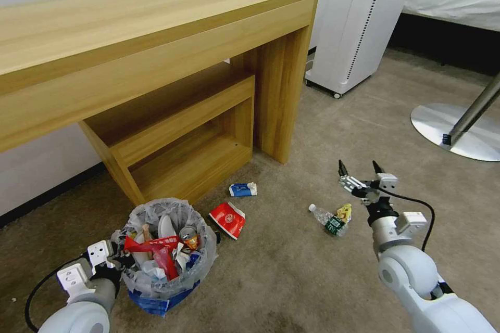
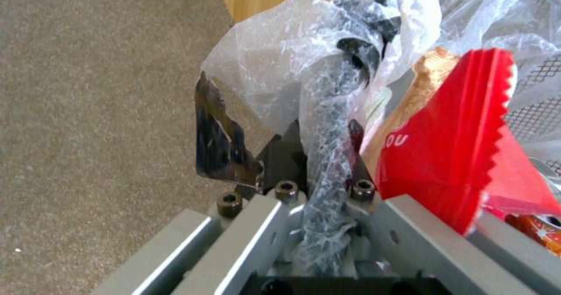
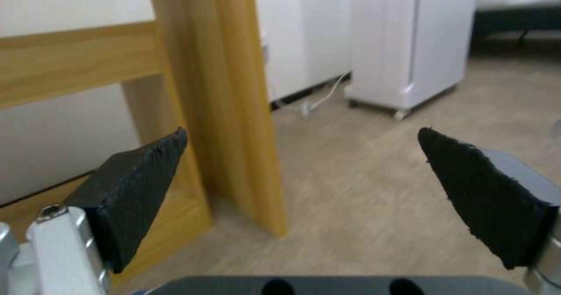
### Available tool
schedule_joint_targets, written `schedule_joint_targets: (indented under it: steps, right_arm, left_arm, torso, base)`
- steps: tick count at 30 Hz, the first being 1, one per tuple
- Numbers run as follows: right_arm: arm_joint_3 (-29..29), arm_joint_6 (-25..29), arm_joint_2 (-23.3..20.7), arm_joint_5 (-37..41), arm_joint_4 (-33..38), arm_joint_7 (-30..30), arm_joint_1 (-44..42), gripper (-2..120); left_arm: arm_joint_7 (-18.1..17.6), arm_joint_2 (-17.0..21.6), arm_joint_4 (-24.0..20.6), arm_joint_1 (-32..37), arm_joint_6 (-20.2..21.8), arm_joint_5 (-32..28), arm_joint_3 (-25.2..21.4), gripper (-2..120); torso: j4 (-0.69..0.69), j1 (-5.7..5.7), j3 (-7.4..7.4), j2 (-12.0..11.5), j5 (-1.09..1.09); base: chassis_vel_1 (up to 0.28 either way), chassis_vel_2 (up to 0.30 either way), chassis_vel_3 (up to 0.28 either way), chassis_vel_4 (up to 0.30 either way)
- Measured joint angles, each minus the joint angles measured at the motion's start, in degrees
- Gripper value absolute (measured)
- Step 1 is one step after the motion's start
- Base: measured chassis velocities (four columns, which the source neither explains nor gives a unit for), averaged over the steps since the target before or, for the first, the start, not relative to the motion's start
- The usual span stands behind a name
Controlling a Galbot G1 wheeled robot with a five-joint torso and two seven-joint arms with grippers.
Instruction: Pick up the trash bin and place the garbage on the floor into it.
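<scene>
In the head view the trash bin (image 1: 165,252) stands on the floor (image 1: 291,270) with the left end effector (image 1: 115,259) at its rim, the right end effector (image 1: 359,167) hovering spread above the clear bottle (image 1: 330,218), the red cup (image 1: 227,218) and carton (image 1: 243,189) nearby. The left wrist view shows its fingers (image 2: 219,141) clamped on the bin's bag-covered rim beside a red wrapper (image 2: 456,141). The right wrist view shows wide-open pads (image 3: 137,185), holding nothing.

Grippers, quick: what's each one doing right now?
Left gripper: shut on the trash bin, at its bag-lined rim.
Right gripper: open, empty, above the floor.
</scene>
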Motion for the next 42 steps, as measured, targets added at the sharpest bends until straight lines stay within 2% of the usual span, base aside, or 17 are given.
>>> schedule_joint_targets:
  steps: [3, 4, 6, 7, 10, 12, 14, 18, 19, 22, 23, 26, 27, 30, 34, 36, 42]
  right_arm:
    - [-5.09, -5.38, -0.96, 7.31, -1.07, 2.25, 4.88, 100]
    - [-5.09, -5.38, -0.96, 7.31, -1.07, 2.25, 4.88, 100]
    - [-10.34, -11.42, -1.02, 15.01, -2.67, 6.99, 10.79, 100]
    - [-10.34, -11.42, -1.02, 15.01, -2.67, 6.99, 10.79, 100]
    - [-15.47, -16.44, -0.61, 20.05, -4.61, 10.17, 16.43, 100]
    - [-19.49, -21.99, 0.08, 24.41, -6.32, 13.03, 21.12, 100]
    - [-20.54, -23.47, 0.28, 25.66, -6.87, 13.59, 22.37, 100]
    - [-27.95, -32.72, 1.50, 34.99, -11.11, 16.57, 31.43, 100]
    - [-27.95, -32.72, 1.50, 34.99, -11.11, 16.57, 31.43, 100]
    - [-34.19, -40.03, 4.95, 41.21, -17.79, 18.73, 38.83, 100]
    - [-34.19, -40.03, 4.95, 41.21, -17.79, 18.73, 38.83, 100]
    - [-38.47, -43.83, 10.07, 40.68, -25.02, 18.76, 43.00, 100]
    - [-38.47, -43.83, 10.07, 40.68, -25.02, 18.76, 43.00, 100]
    - [-42.12, -46.27, 15.85, 37.67, -32.63, 16.85, 47.01, 100]
    - [-43.99, -46.46, 17.57, 34.41, -37.10, 14.23, 48.82, 100]
    - [-45.50, -46.46, 18.46, 28.66, -42.72, 10.06, 50.60, 100]
    - [-47.24, -46.35, 18.50, 22.20, -48.00, 4.27, 51.59, 100]
  left_arm:
    - [0.00, -0.16, 0.49, -0.11, 0.00, 0.05, 0.00, 0]
    - [0.00, -0.16, 0.49, -0.11, 0.00, 0.05, 0.00, 0]
    - [0.00, -0.32, 0.86, -0.27, 0.00, 0.10, 0.01, 0]
    - [0.00, -0.32, 0.86, -0.27, 0.00, 0.10, 0.01, 0]
    - [0.00, -0.59, 1.13, -0.43, 0.00, 0.16, 0.06, 0]
    - [-0.01, -0.69, 1.40, -0.78, 0.00, 0.22, 0.16, 0]
    - [-0.03, -0.69, 1.46, -0.95, 0.00, 0.21, 0.21, 0]
    - [-0.11, -0.80, 2.04, -1.73, -0.01, 0.10, 0.31, 0]
    - [-0.11, -0.80, 2.04, -1.73, -0.01, 0.10, 0.31, 0]
    - [-0.15, -1.39, 2.71, -2.44, 0.00, 0.34, 0.81, 0]
    - [-0.15, -1.39, 2.71, -2.44, 0.00, 0.34, 0.81, 0]
    - [-0.16, -1.67, 3.43, -3.22, -0.12, 0.72, 1.40, 0]
    - [-0.16, -1.67, 3.43, -3.22, -0.12, 0.72, 1.40, 0]
    - [-0.08, -2.11, 3.60, -3.22, -0.44, 1.30, 1.67, 0]
    - [-0.06, -2.15, 3.60, -3.33, -0.55, 1.36, 1.96, 0]
    - [-0.01, -1.96, 3.57, -3.55, -0.65, 1.31, 2.38, 0]
    - [0.06, -1.63, 3.23, -3.37, -0.86, 1.23, 2.50, 0]
  torso:
    - [0.01, 0.00, 0.00, 0.00, -0.01]
    - [0.01, 0.00, 0.00, 0.00, -0.01]
    - [0.01, 0.00, 0.00, 0.00, -0.01]
    - [0.01, 0.00, 0.00, 0.00, -0.01]
    - [0.02, 0.00, 0.01, 0.00, -0.01]
    - [0.02, 0.01, 0.00, 0.00, -0.01]
    - [0.01, 0.01, 0.00, 0.00, -0.02]
    - [0.01, 0.01, 0.01, 0.00, -0.01]
    - [0.01, 0.01, 0.01, 0.00, -0.01]
    - [0.01, 0.01, 0.00, 0.00, -0.02]
    - [0.01, 0.01, 0.00, 0.00, -0.02]
    - [0.00, 0.01, 0.01, 0.00, -0.03]
    - [0.00, 0.01, 0.01, 0.00, -0.03]
    - [0.04, 0.01, 0.00, 0.00, -0.02]
    - [0.04, 0.01, 0.01, -0.01, 0.00]
    - [0.01, 0.01, 0.00, -0.01, -0.01]
    - [0.00, 0.01, 0.00, -0.01, 0.00]
  base:
    - [0.000, 0.000, 0.000, 0.000]
    - [0.000, 0.000, 0.000, 0.000]
    - [0.000, 0.000, 0.000, 0.000]
    - [0.000, 0.000, 0.000, 0.000]
    - [0.000, 0.000, 0.000, 0.000]
    - [0.000, 0.000, 0.000, 0.000]
    - [0.000, 0.000, 0.000, 0.000]
    - [0.000, 0.000, 0.000, 0.000]
    - [0.000, 0.000, 0.000, 0.000]
    - [0.000, 0.000, 0.000, 0.000]
    - [0.000, 0.000, 0.000, 0.000]
    - [0.000, 0.000, 0.000, 0.000]
    - [0.000, 0.000, 0.000, 0.000]
    - [0.000, 0.000, 0.000, 0.000]
    - [0.000, 0.000, 0.000, 0.000]
    - [0.000, 0.000, 0.000, 0.000]
    - [0.000, 0.000, 0.000, 0.000]
